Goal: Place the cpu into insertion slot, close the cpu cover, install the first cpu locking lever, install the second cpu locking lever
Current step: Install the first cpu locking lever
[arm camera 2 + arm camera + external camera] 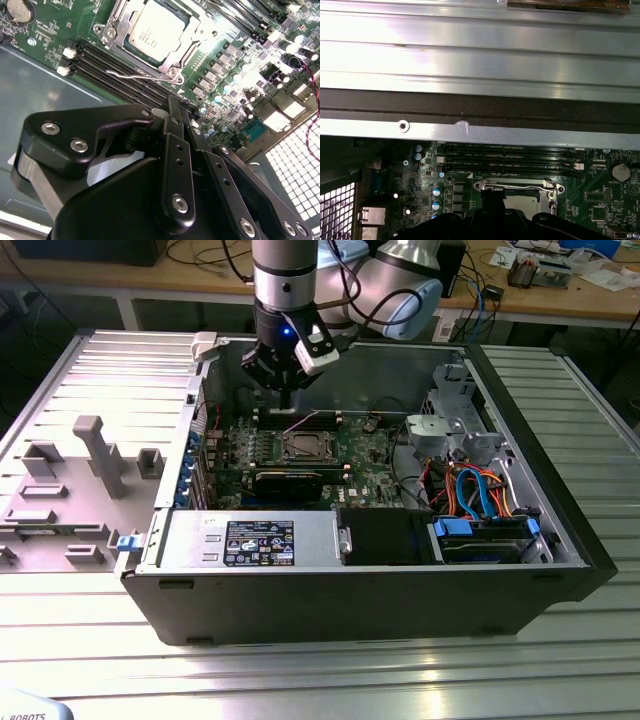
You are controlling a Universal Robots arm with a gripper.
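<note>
I see the gripper point(288, 398) hanging inside the open dark metal case point(400, 590), over the far edge of the green motherboard point(45, 35). Its black, bolted fingers point(176, 150) are pressed together and grip nothing. The cpu point(155, 29), flat, square and matte silvery-grey, lies in the insertion slot point(286, 448). The thin, shiny cpu cover point(116, 31) frames it, and a bent wire lever point(135, 76) runs just beside it.
</note>
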